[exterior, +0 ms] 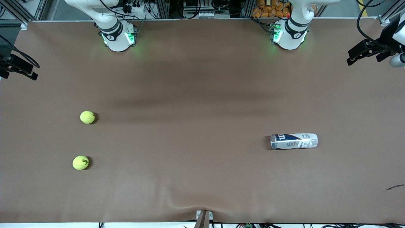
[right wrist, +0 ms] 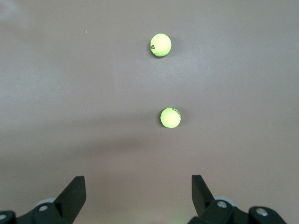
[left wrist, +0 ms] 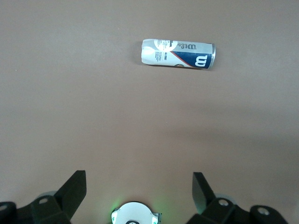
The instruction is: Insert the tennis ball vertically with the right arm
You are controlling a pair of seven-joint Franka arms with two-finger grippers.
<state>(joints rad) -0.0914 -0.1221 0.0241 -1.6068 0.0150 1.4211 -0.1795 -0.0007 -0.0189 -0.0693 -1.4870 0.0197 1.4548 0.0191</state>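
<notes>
Two fuzzy yellow-green tennis balls are sitting on the brown-covered counter toward the right arm's end: one ball farther from the front camera, the second ball nearer to it, the two well apart.

The clear plastic ball can with blue-and-white label is lying on its side toward the left arm's end, well apart from both balls. Its long axis is running along the counter's length, roughly pointing from one arm's end to the other. Which end is the mouth, I cannot tell.

The right tool is hanging high above the counter near its own base, fingers spread wide and empty, looking down on both balls. The farther ball is lying closer to it than the nearer-to-camera one.

The left tool is likewise spread and empty, hanging above its end with the can in its sight; this arm is just starting to move.

Judgement: the balls are falling to the right arm, the can to the left. With the can lying flat, a vertical insertion is likely calling for it to be stood upright first.
</notes>
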